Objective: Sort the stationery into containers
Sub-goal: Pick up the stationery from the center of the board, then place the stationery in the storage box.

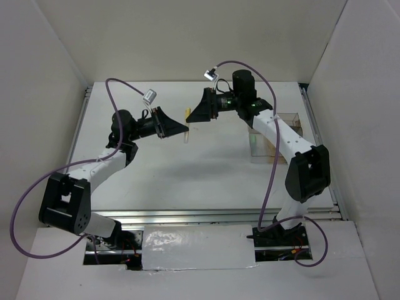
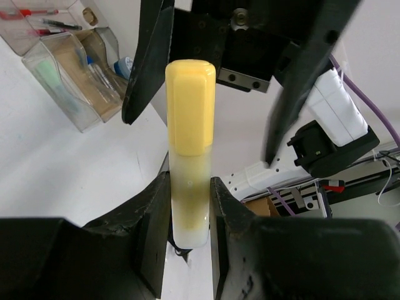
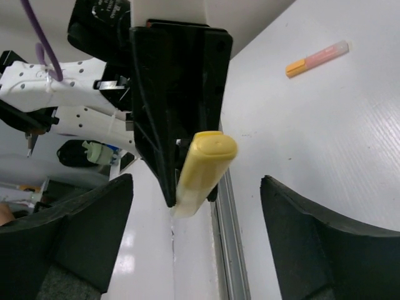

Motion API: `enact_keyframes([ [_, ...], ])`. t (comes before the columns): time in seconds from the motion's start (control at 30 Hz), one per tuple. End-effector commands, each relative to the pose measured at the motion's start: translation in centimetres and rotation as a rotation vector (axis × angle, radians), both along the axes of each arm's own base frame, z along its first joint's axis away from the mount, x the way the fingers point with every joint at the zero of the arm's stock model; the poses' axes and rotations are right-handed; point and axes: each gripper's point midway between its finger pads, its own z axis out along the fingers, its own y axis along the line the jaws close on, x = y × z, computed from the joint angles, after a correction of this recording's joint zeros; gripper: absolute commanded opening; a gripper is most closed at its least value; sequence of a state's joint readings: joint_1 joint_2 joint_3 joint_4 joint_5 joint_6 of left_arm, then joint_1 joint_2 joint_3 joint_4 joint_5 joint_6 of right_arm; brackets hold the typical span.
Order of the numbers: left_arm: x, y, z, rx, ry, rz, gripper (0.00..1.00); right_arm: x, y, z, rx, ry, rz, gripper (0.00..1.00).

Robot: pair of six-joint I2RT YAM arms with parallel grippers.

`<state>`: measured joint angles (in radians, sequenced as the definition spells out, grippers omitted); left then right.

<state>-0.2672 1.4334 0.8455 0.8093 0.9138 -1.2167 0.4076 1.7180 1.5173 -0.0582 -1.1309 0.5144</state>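
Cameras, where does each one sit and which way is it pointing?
Top view: above and behind the arms, looking down at the table; both arms show whole.
Left wrist: on the left arm, looking past its left gripper, shut on a yellow marker, toward the right gripper and clear box.
Right wrist: on the right arm, facing the left gripper; own open fingers at the bottom corners.
Shared: both wrist views show the marker.

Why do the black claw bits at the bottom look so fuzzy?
Right wrist view: the right claw has fingers too near the lens, so they blur; the yellow marker is sharper. Left wrist view: one of those fingers looks smeared too.
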Motion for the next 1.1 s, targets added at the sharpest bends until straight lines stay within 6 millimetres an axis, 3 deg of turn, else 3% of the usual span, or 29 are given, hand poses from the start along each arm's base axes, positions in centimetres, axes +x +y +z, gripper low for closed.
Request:
enact_keyframes([
  [0.0,-1.0,0.2,2.2,-0.038,-0.084,0.008,0.0,0.6,0.4,0.7,-0.017,-0.067,-0.014,0.86],
  [0.1,-1.1,0.2,1.6,-0.033,-0.069,0.008,0.0,0.5,0.4,1.0,-0.007,-0.077,-0.006,0.71],
  [0.17,-1.0,0.2,1.6,-0.029,-0.075,0.009,0.0,0.5,0.4,1.0,-0.003,-0.076,-0.006,0.66],
  [0.37,-1.0,0.3,1.0,-0.014,-0.069,0.016,0.0,0.1,0.6,1.4,0.029,-0.053,0.021,0.6],
  [0.97,-0.9,0.2,1.5,-0.009,-0.096,0.009,0.0,0.6,1.5,0.5,0.026,-0.028,0.036,0.62],
  [1.07,-0.9,0.2,1.2,-0.006,-0.088,0.009,0.0,0.6,1.5,0.6,0.028,-0.027,0.039,0.59],
])
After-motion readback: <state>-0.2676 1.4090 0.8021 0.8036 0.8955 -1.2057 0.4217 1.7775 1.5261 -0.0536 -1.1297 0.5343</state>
